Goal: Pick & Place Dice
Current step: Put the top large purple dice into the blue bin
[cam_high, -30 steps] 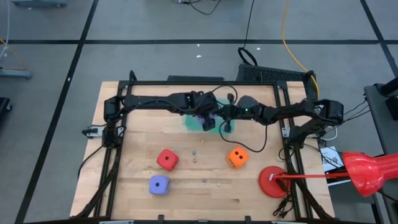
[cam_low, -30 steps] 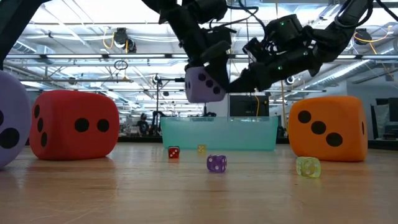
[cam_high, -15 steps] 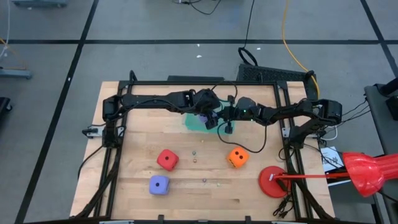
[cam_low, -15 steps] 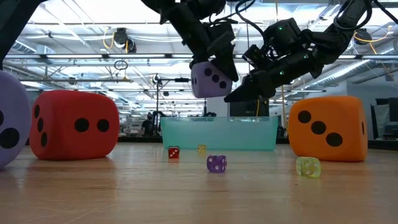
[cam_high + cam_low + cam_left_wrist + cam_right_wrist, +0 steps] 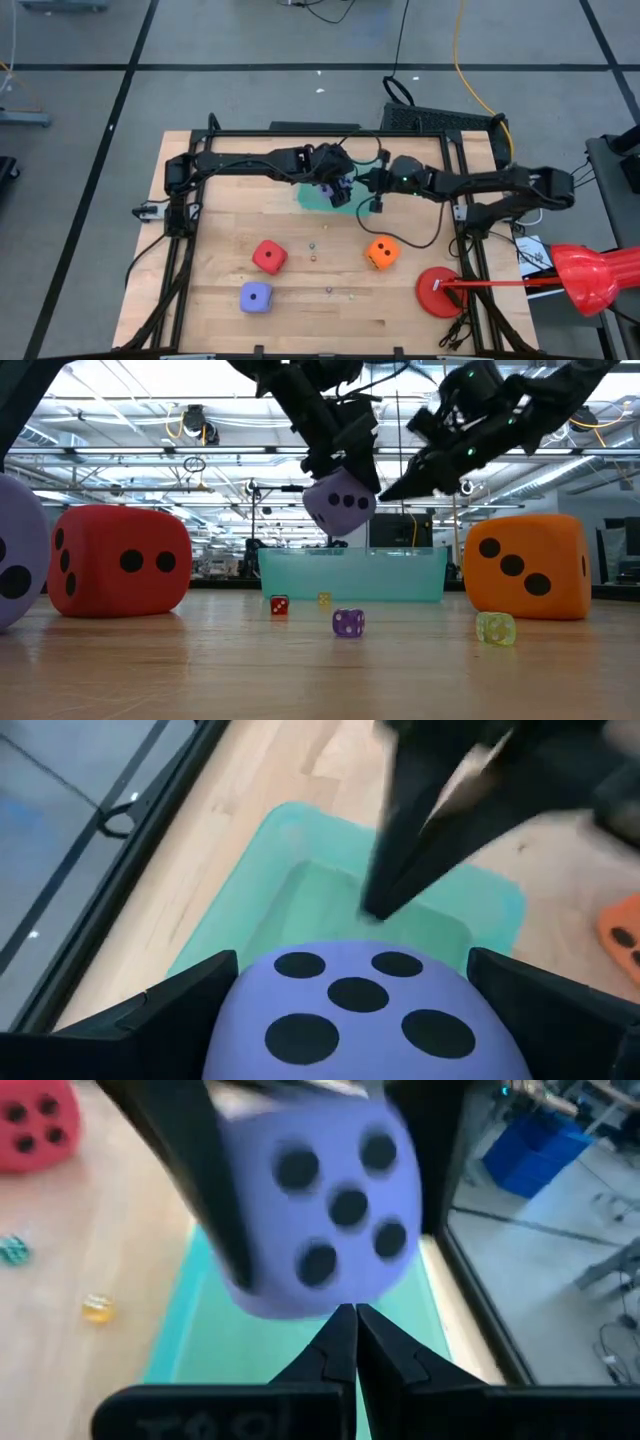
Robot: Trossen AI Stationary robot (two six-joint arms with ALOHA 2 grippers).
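My left gripper [image 5: 336, 187] is wide open around a purple-blue die [image 5: 341, 506] and holds it in the air above the teal bin [image 5: 352, 576]. The face with several dark pips shows in both wrist views [image 5: 355, 1015] [image 5: 322, 1208]. My right gripper [image 5: 352, 1325] is shut and empty; it hovers just to the right of that die [image 5: 377, 203]. The red die [image 5: 268, 256], the orange die [image 5: 381, 252] and the second purple-blue die [image 5: 256, 297] each rest flat on the wooden table. My left gripper pinches the purple-blue die between its two fingers [image 5: 185, 1010], one on each of two opposite side faces [image 5: 250, 1020]. The fingers come from above, slanting down. The die is lifted clear, tilted, over the teal bin.
A red round disc [image 5: 439, 292] lies at the table's near right, with a red tool beside it off the table. A few tiny dice lie mid-table: red [image 5: 279, 605], purple [image 5: 348, 622], yellow [image 5: 495, 628]. Bare wood [image 5: 330, 320] lies along the near edge.
My right gripper has drawn back from the held die, toward the table's right edge and upward. My left gripper has stayed wide open around the die over the bin; the die has turned in the hold and now shows another pip face to the low camera.
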